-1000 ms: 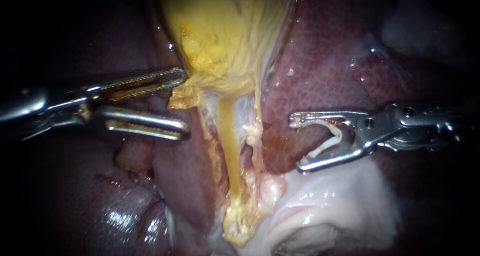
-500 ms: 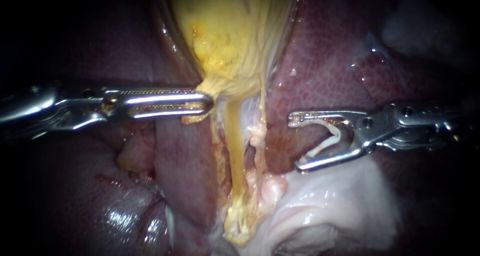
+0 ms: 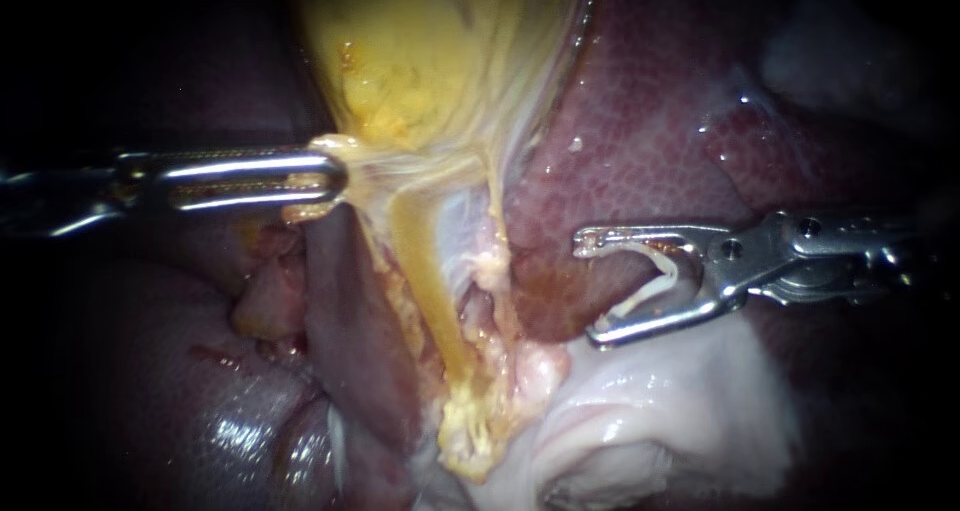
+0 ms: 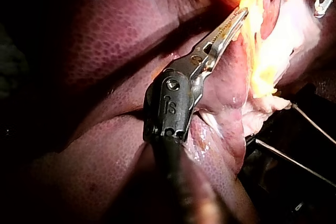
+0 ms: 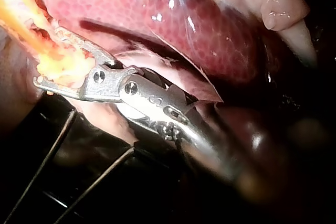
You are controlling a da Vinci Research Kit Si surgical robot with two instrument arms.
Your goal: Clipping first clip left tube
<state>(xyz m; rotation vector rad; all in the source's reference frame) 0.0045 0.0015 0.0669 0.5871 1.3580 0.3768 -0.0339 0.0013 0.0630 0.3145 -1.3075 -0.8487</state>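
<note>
The left instrument (image 3: 338, 178) pinched the gallbladder (image 3: 440, 61); the right instrument (image 3: 590, 287) held a clip (image 3: 655, 283) in wide jaws, not yet on the left tube (image 3: 425, 271)

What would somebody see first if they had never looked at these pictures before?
The big yellow gallbladder glows at the top middle of the endoscope view, against the dark red liver. From the left, the left instrument pinches the gallbladder's lower edge in its jaws. To the right, the right instrument holds a white clip in its wide jaws, apart from the yellow tube.
</note>
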